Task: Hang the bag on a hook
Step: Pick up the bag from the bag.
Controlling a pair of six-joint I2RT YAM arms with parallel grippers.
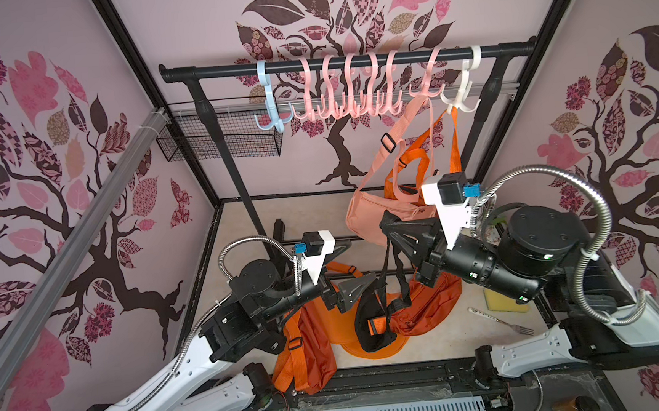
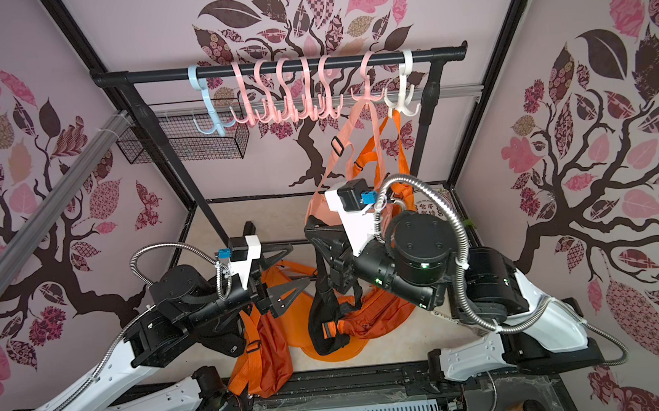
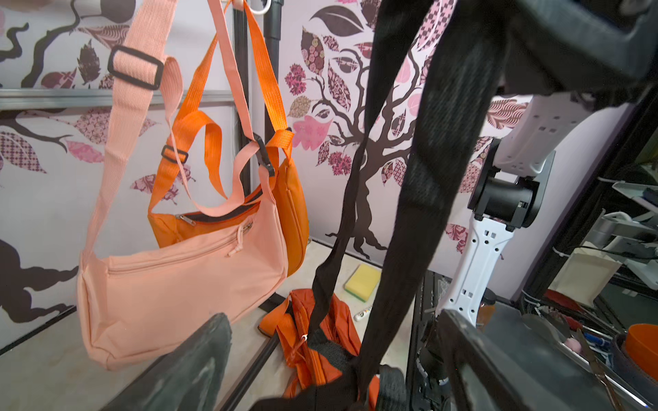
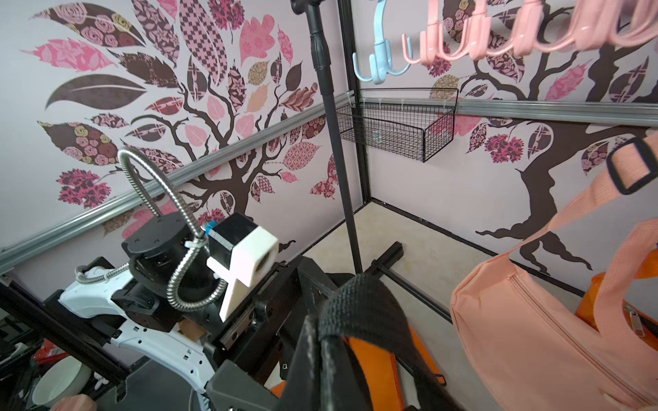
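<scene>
The black bag (image 1: pixel 372 328) hangs by its black strap (image 1: pixel 388 264) from the right gripper (image 1: pixel 390 224), whose fingers are pressed together on the strap. The bag is low, in front of the rack and not on any hook. Its body is over two orange bags (image 1: pixel 430 302) that lie on the floor; if it touches them, I cannot tell. The left gripper (image 1: pixel 359 262) is just beside the strap, with its fingers (image 3: pixel 192 363) spread wide. In the left wrist view the strap runs between them.

Behind, on the black rail (image 1: pixel 349 61), there is a row of hooks – a light blue hook (image 1: pixel 269 99), several pink hooks (image 1: pixel 346 94) and a white hook (image 1: pixel 464 86). A peach bag (image 1: pixel 376 211) hangs from the last pink hook (image 1: pixel 426 84), and its front zip is closed. A third orange bag (image 3: pixel 295 213) hangs from the white hook, just behind the peach one and touching it.

A black wire basket (image 1: pixel 220 136) is fixed to the metal strip on the back wall, behind the light blue hook. In the right wrist view something small and clear seems to be in it, too small to name.

The floor (image 1: pixel 242 228) is pale beige. On it, near the right arm, are a yellow sponge (image 1: pixel 503 299) and a fork (image 1: pixel 515 326). The walls (image 1: pixel 173 39) are pale lilac with dark tree trunks and pink and brown patterned leaves.
</scene>
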